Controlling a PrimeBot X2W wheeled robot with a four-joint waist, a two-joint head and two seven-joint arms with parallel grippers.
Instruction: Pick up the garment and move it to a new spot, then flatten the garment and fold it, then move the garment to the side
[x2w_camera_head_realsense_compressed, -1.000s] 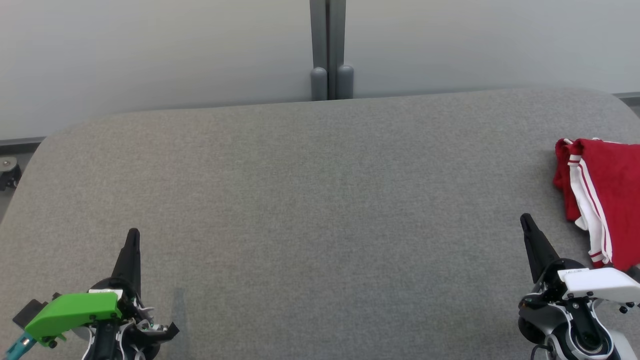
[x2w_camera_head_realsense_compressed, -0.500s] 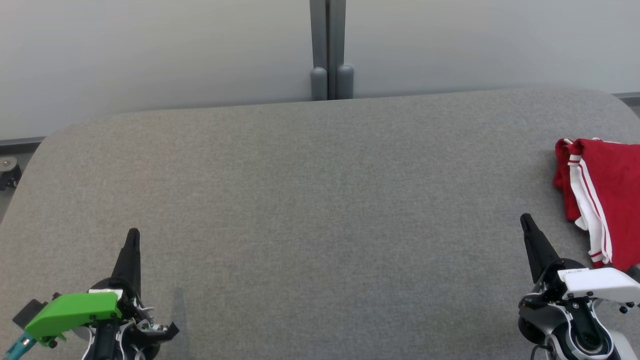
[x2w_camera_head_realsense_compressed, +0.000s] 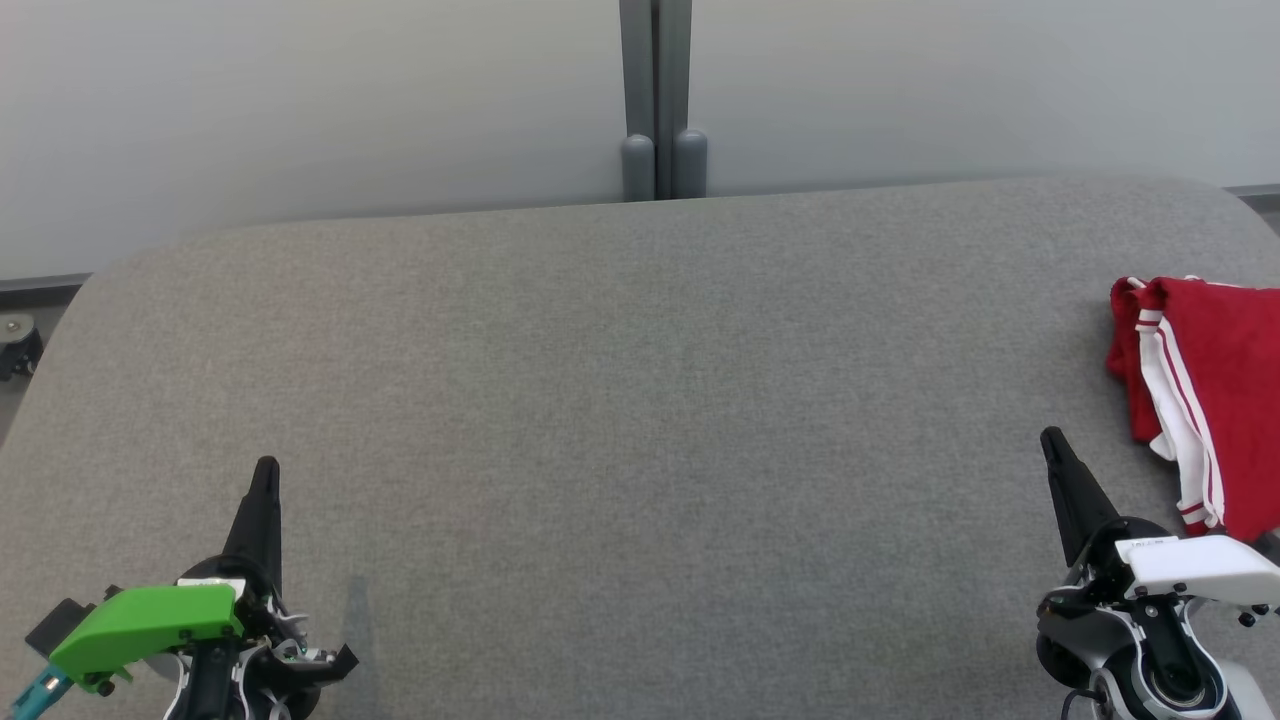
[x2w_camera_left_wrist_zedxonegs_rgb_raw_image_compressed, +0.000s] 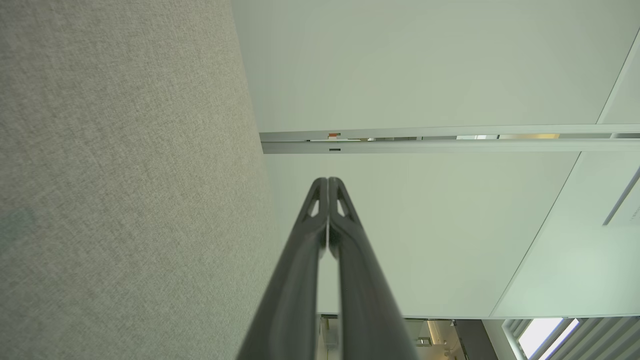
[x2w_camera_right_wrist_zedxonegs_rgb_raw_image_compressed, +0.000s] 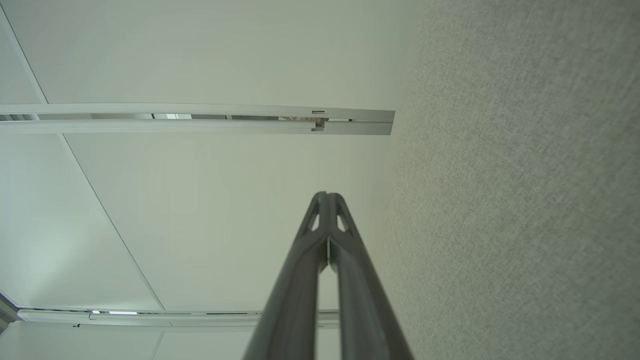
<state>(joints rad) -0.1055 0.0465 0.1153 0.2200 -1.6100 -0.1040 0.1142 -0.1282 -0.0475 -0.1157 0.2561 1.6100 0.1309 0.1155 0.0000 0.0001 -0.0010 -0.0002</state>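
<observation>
Nothing is shifting since a second ago: I am watching the left fingers (x2w_camera_head_realsense_compressed: 262, 510) and right fingers (x2w_camera_head_realsense_compressed: 1072, 495) resting pressed together, holding nothing, near the grey surface's (x2w_camera_head_realsense_compressed: 640, 400) front corners, while the red, white-striped garment (x2w_camera_head_realsense_compressed: 1225, 390) is lying at its right edge, just beyond the right fingers.

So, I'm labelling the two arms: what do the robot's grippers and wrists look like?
Each arm ends in two long, dark, tapering fingers with small triangular cut-outs near the tips. The left gripper carries a bright green cover with a teal end; the right gripper has a white cover over a grey-and-black wrist.
</observation>
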